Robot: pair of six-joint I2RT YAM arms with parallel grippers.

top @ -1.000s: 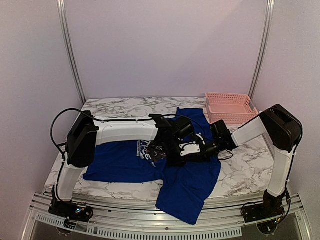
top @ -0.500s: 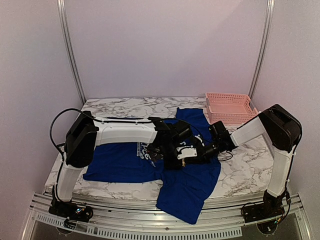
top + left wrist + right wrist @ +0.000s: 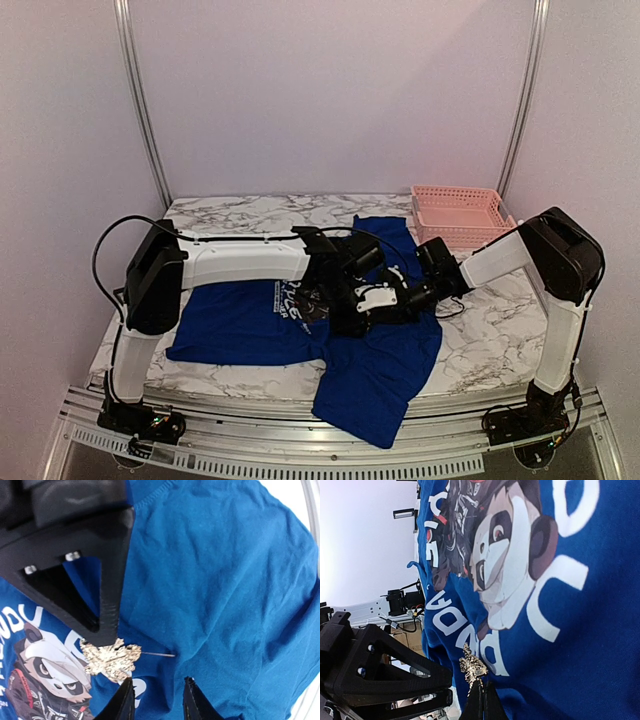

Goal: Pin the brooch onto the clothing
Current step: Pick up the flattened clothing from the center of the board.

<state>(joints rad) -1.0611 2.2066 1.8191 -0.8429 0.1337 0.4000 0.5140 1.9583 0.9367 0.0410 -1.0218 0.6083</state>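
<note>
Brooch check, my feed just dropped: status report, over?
Right tool shut on brooch, against the T-shirt by its print. Left tool open, empty, close beside. Pin shows bare; pinned or not, cannot tell. Nothing blocking.

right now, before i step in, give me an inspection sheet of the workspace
surface: marble-patterned table; one of the shirt's sleeves hangs over its near edge
job's things: blue T-shirt spread print-up; gold brooch at the print's edge, its pin bare and pointing sideways, cannot tell if it pierces the cloth
clutter: pink basket at the far right corner
grippers: right fingers shut on the brooch; left fingers open, holding nothing, close beside the pin
cables: black loop off the left arm
surroundings: plain walls, metal uprights
</note>
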